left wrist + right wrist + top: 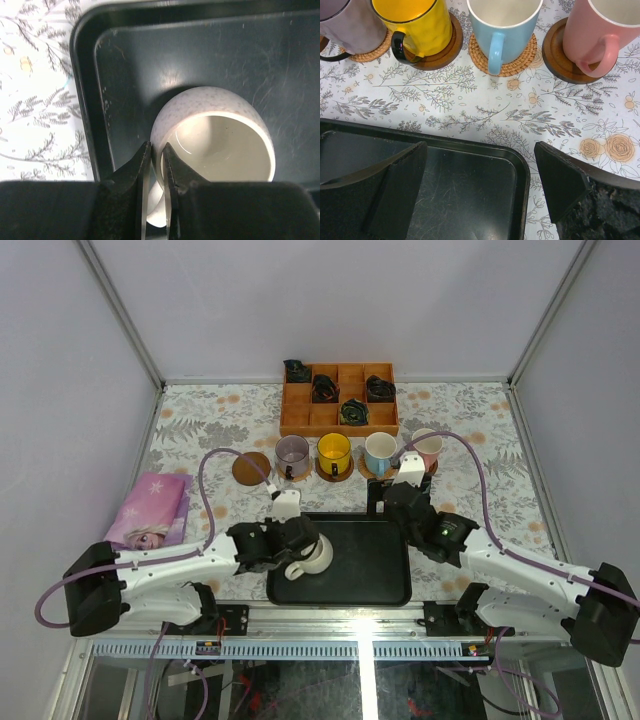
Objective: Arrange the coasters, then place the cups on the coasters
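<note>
My left fingers (136, 172) pinch narrow on the cream cup (215, 135), which lies in the black tray (200, 55); they grip the rim wall, I think. Glazed ceramic is stiff, slick and chippable, so a deep hold at the rim wall suits it. My right fingers (395, 185) stand wide and empty.

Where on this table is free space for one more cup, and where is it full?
Free: the dark brown round wooden coaster left of the mauve cup; the flowered cloth strip between the light blue cup and the black rectangular tray; the tray's right half. Crowded: the tray's left, where the left gripper pinches the cream-white mug.
</note>
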Motion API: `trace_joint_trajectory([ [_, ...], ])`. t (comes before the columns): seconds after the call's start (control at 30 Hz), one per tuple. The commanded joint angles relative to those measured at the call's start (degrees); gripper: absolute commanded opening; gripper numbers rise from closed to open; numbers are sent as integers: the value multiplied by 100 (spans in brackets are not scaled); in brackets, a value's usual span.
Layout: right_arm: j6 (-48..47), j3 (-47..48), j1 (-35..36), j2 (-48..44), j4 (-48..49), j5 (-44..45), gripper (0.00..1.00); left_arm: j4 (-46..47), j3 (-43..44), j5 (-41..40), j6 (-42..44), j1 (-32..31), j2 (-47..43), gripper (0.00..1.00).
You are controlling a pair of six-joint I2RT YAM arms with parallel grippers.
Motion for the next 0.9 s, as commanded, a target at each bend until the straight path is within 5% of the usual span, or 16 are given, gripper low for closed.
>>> trace_joint_trajectory([
  [0.0, -15, 17, -51, 24, 180, 161, 96, 1291, -4, -322, 599, 418, 26, 12],
  [0.2, 32, 68, -49, 79, 140, 138, 95, 1743, 328, -181, 1093, 707, 424, 22],
  [0.57, 200, -12, -49, -86, 91, 16, 95, 1437, 351, 139, 1361, 714, -68, 74],
  [0.87, 294, -4, -55, -106, 121, -131, 94, 394, 307, 770, 1639, 712, -488, 80],
])
